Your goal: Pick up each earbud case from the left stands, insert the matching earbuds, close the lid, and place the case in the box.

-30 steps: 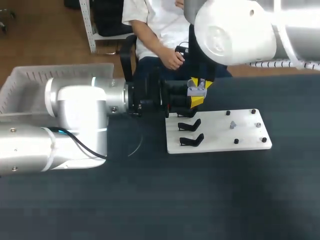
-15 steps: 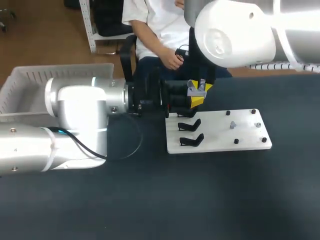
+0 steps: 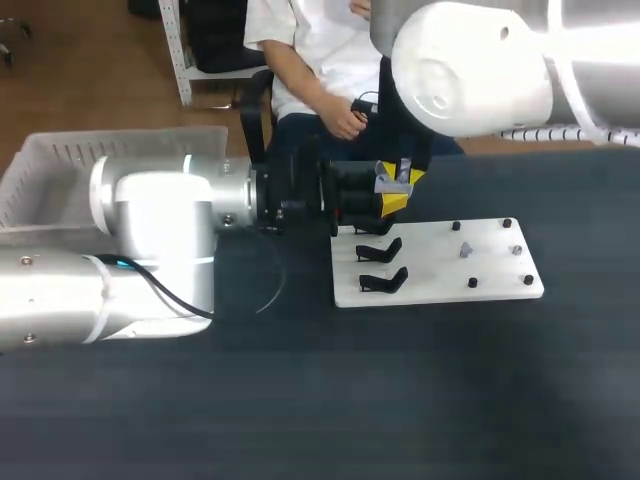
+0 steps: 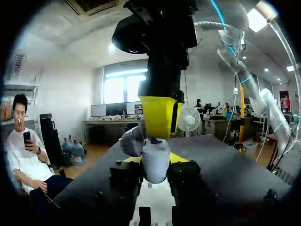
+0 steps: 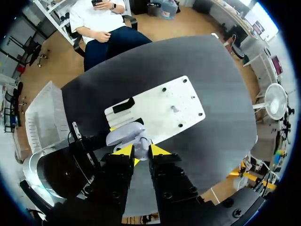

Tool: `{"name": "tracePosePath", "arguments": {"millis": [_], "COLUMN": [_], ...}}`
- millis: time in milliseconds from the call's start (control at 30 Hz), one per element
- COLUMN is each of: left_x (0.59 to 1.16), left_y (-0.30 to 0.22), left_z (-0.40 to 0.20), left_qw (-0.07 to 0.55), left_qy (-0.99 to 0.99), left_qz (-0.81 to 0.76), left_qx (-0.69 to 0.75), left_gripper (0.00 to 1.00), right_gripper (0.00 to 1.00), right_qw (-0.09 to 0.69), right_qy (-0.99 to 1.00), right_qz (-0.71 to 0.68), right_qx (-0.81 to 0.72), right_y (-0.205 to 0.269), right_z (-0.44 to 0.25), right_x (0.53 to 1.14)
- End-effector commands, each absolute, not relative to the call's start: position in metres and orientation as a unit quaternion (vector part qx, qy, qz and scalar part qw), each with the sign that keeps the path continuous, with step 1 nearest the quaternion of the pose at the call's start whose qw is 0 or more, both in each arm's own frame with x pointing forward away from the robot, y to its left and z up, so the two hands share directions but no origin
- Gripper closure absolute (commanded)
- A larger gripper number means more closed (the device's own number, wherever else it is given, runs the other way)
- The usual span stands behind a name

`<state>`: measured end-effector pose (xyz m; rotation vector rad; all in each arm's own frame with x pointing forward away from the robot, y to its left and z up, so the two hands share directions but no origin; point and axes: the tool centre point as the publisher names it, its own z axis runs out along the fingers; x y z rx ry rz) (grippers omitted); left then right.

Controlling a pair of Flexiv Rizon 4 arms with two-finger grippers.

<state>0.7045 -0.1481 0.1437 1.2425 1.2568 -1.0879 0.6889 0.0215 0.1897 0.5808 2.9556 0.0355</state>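
Two grippers meet above the far left corner of the white board (image 3: pixel 480 255), and over the last second neither has visibly shifted; only my right arm's housing crept slightly. My left gripper (image 4: pixel 155 165) is clamped on the grey earbud case (image 3: pixel 395 180), whose lid stands open. My right gripper (image 5: pixel 141 150) sits directly over the case; its grip state cannot be determined. Judgement: fine insertion work is in hand, while closing the lid and transfer to the box (image 3: pixel 60 170) remain.

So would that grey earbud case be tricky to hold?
Probably slippery: the earbud case looks smooth and rounded, so it could twist while the left gripper pinches it. Likely light: it is small beside the gripper. Its open lid seems hinged, so a push there may swing it rather than shift the case.
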Motion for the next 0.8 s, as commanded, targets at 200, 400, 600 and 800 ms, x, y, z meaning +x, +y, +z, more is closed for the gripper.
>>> {"name": "tracePosePath", "arguments": {"millis": [200, 400, 600, 800], "left_x": [0.7025, 0.7025, 0.7025, 0.7025], "left_y": [-0.1482, -0.1482, -0.1482, -0.1482], "left_z": [0.1437, 0.1437, 0.1437, 0.1437], "left_qw": [0.513, 0.513, 0.513, 0.513], "left_qy": [0.521, 0.521, 0.521, 0.521], "left_qz": [-0.449, -0.449, -0.449, -0.449], "left_qx": [0.513, 0.513, 0.513, 0.513], "left_gripper": [1.00, 1.00, 1.00, 1.00], "right_gripper": [1.00, 0.91, 0.83, 0.74], "right_qw": [0.065, 0.067, 0.067, 0.066], "right_qy": [0.979, 0.979, 0.980, 0.980], "right_qz": [0.013, 0.016, 0.017, 0.017], "right_qx": [0.192, 0.190, 0.189, 0.185], "right_y": [0.0203, 0.0210, 0.0205, 0.0219], "right_z": [0.1892, 0.1907, 0.1908, 0.1922], "right_x": [0.6904, 0.6911, 0.6901, 0.6900]}}
